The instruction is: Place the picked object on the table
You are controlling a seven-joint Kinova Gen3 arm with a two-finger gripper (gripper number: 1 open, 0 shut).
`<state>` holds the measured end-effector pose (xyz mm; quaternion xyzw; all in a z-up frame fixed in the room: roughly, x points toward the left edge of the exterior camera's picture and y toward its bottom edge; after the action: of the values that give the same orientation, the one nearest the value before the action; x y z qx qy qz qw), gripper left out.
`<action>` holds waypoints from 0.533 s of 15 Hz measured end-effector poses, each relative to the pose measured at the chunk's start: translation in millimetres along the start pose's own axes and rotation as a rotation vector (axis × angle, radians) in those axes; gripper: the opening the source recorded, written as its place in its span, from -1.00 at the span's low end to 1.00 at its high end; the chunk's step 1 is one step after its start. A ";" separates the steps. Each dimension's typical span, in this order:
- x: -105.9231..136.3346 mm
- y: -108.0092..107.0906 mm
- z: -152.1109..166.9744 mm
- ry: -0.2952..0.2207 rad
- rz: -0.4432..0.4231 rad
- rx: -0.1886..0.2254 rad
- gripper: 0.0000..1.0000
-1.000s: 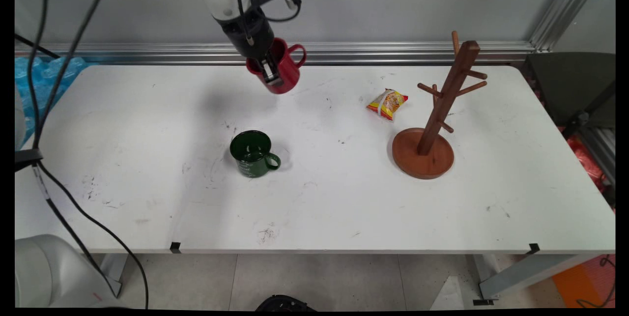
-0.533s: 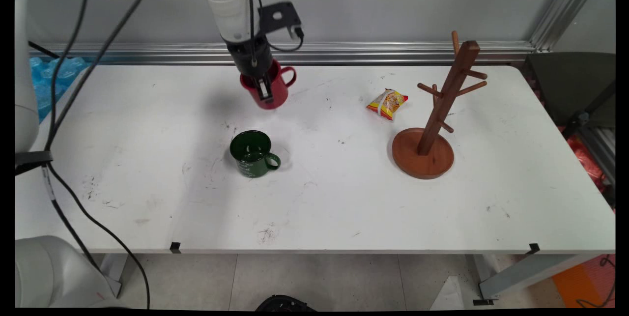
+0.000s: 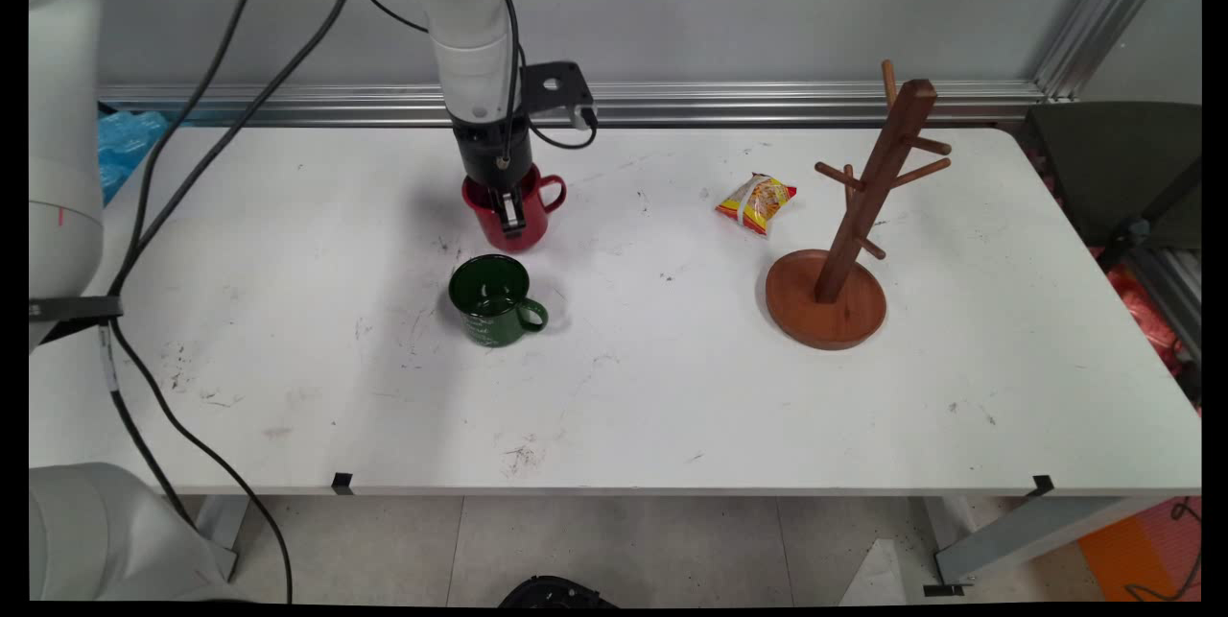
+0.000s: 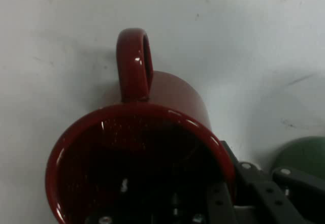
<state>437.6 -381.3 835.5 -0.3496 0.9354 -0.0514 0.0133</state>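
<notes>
My gripper (image 3: 508, 212) is shut on the near rim of a red mug (image 3: 532, 214), one finger inside and one outside. The mug stands upright at or just above the table (image 3: 288, 214), its handle pointing right. In the hand view the red mug (image 4: 137, 153) fills the frame, its handle toward the top, and my gripper (image 4: 231, 183) pinches the rim at the lower right. A green mug (image 3: 494, 298) stands just in front of the red one, handle to the right; its edge (image 4: 304, 155) shows at the hand view's right.
A wooden mug tree (image 3: 854, 224) with bare pegs stands on a round base at the right. A yellow and red snack packet (image 3: 756, 202) lies behind it. Black cables hang from the arm over the table's left side.
The arm has come down and toward the near side with the red mug, from high by the back wall to table level just behind the green mug. The mug has swung upright.
</notes>
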 end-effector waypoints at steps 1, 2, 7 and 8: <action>1.6 0.7 4.2 -0.009 0.000 -0.009 -1.00; 3.2 1.2 7.4 -0.015 0.001 -0.016 -1.00; 10.2 2.0 19.4 -0.038 0.006 -0.043 -1.00; 11.5 2.1 21.6 -0.042 0.007 -0.048 -1.00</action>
<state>428.8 -389.1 813.9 -0.3478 0.9370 -0.0215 0.0246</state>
